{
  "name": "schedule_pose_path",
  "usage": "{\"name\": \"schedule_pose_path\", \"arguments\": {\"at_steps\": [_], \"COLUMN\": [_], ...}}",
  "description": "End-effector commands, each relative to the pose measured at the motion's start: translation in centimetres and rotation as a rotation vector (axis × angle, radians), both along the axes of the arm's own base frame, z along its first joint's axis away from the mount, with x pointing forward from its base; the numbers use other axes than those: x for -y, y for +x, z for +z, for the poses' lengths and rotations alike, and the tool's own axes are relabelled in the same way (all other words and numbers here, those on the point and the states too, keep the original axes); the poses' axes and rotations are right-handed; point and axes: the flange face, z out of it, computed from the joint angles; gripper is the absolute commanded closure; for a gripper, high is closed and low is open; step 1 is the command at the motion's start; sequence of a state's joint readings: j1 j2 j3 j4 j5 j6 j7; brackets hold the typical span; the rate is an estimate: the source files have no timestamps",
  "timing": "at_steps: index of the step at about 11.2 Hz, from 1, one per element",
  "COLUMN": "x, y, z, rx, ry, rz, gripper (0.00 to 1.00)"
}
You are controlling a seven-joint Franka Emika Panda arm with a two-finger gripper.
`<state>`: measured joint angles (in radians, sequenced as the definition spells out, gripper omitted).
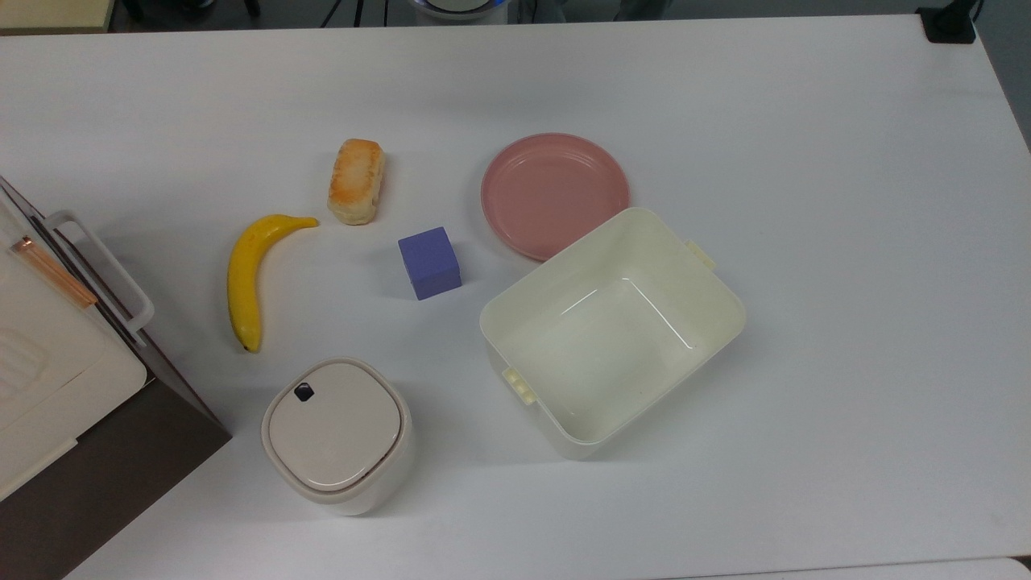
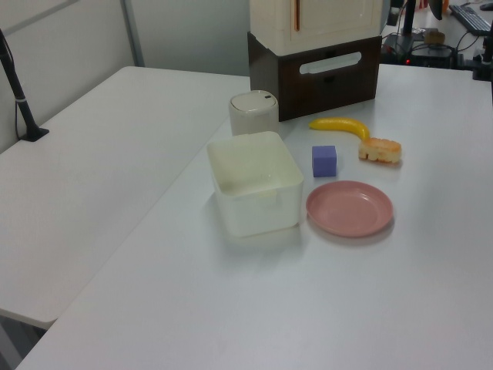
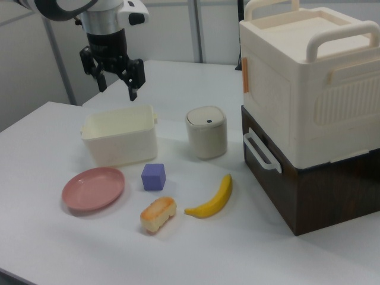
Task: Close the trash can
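The trash can (image 1: 337, 435) is a small cream rounded-square bin near the table's front in the top view. Its flat lid with a small black button (image 1: 304, 392) lies level on the body. It also stands beside the brown cabinet in the left view (image 2: 253, 112) and at mid-table in the right view (image 3: 206, 132). My gripper (image 3: 117, 86) hangs open in the air at the right view's upper left, above and behind the cream tub (image 3: 119, 145), well apart from the trash can, with nothing between its fingers.
Around the trash can lie a banana (image 1: 246, 278), a bread roll (image 1: 356, 181), a purple cube (image 1: 429, 263), a pink plate (image 1: 554, 193) and the large cream tub (image 1: 493, 342). A cream box on a brown cabinet (image 3: 309, 89) stands close beside the trash can.
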<state>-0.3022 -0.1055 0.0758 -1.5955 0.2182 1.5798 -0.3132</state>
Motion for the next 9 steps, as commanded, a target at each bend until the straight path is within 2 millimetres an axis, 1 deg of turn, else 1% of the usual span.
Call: {"name": "schedule_pose_path", "arguments": {"at_steps": [1, 2, 3, 4, 5, 6, 8, 9], "x": [0.9, 0.5, 0.4, 0.3, -0.1, -1.0, -2.5, -2.4], "y": [1.3, 1.6, 2.3, 2.4, 2.3, 2.4, 2.6, 2.7], "z": [-0.4, -0.6, -1.0, -1.1, -1.3, -2.2, -3.2, -3.5], "rx": [0.032, 0.025, 0.027, 0.023, 0.012, -0.008, -0.023, -0.031], "ry": [0.034, 0.035, 0.053, 0.047, 0.036, 0.028, -0.059, -0.055], "rz": [-0.177, -0.233, -0.349, -0.406, -0.397, -0.38, -0.345, -0.349], "gripper": [0.0, 0.0, 0.0, 0.0, 0.0, 0.0, 0.0, 0.0]}}
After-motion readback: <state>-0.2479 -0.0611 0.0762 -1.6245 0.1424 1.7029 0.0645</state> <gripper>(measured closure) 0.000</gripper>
